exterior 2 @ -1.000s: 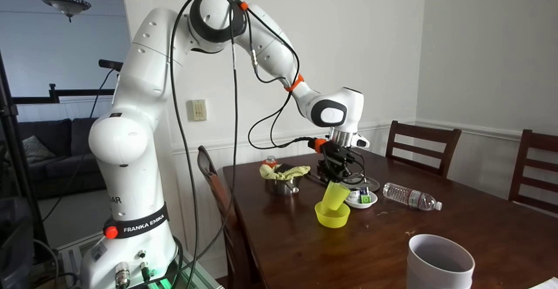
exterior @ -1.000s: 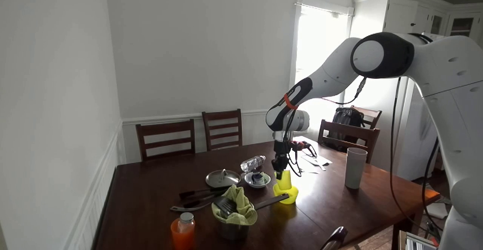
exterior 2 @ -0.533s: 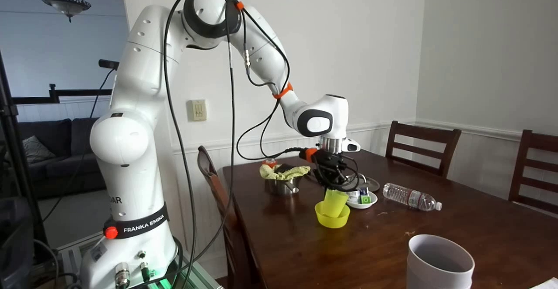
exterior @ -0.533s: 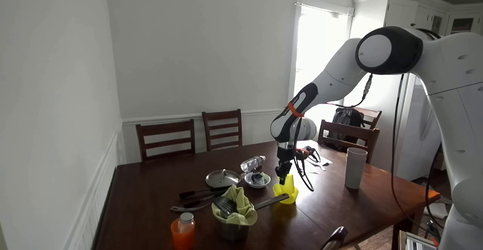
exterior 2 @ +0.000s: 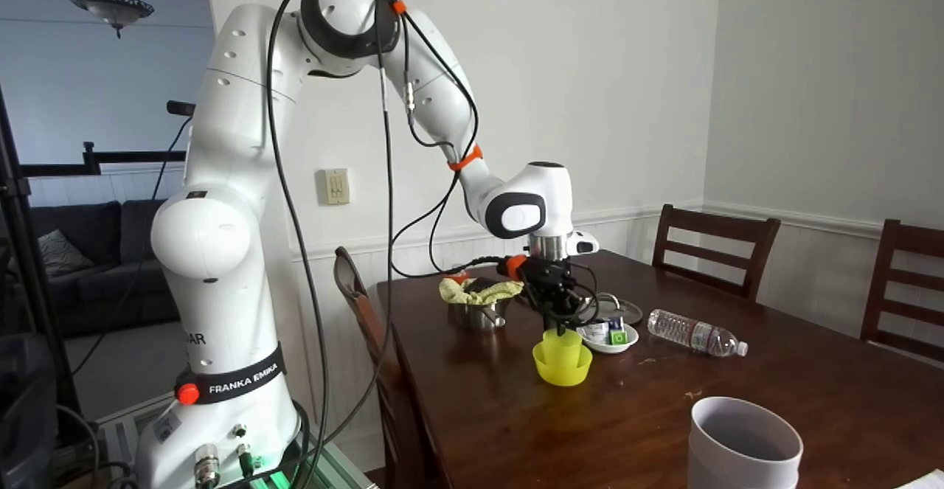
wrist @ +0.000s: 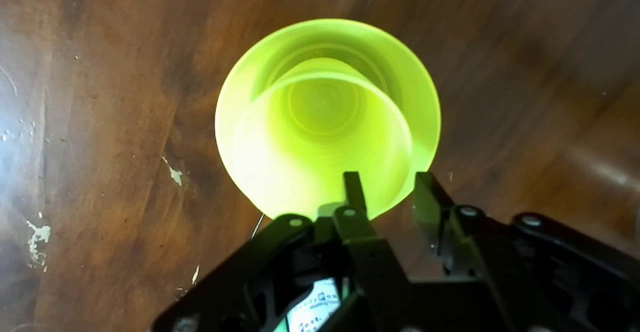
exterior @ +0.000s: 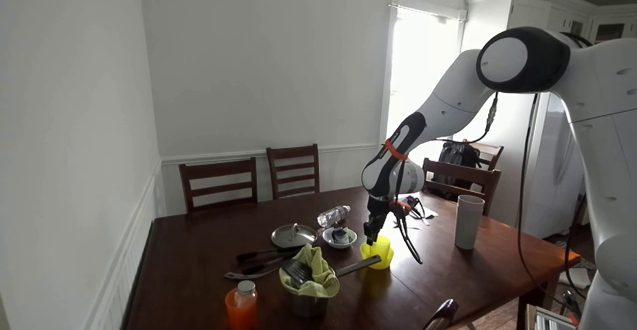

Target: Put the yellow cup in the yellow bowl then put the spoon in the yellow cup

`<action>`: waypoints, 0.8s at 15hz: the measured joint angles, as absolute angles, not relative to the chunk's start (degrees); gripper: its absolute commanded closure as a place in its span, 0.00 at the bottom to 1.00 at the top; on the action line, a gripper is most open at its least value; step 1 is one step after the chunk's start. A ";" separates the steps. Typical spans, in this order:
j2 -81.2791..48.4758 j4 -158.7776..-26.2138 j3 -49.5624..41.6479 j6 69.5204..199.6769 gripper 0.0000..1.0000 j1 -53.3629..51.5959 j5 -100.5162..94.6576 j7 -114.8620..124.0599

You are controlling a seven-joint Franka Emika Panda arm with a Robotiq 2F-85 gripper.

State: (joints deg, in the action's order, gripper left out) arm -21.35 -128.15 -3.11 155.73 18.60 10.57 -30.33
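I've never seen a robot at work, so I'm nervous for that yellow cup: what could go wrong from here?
The gripper stands open astride the wall of the yellow cup; a sideways move might drag the cup over.
The cup is narrower than the yellow bowl it stands in, so a nudge could slide or tilt it.
In an exterior view a black cable loops low beside the gripper and might catch on something.

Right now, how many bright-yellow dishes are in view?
2: the yellow bowl, on the table, and the yellow cup, standing inside that bowl. Others may be hidden.
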 measured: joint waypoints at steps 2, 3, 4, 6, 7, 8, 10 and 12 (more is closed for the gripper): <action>-19.82 -129.16 -2.81 155.76 0.22 18.69 10.57 -30.90; -19.07 -129.52 -2.75 155.76 0.16 18.70 10.57 -31.02; -18.27 -129.93 -2.75 155.70 0.08 18.73 10.57 -31.11; -16.57 -130.45 -3.42 154.33 0.00 18.73 10.42 -30.84; -15.70 -130.51 -4.07 153.72 0.00 18.75 10.37 -30.57; -14.79 -130.49 -4.93 153.22 0.00 18.79 10.36 -30.05; -13.07 -130.27 -6.81 152.62 0.00 19.02 10.36 -28.95; -11.86 -129.44 -8.41 151.81 0.00 19.73 10.40 -28.28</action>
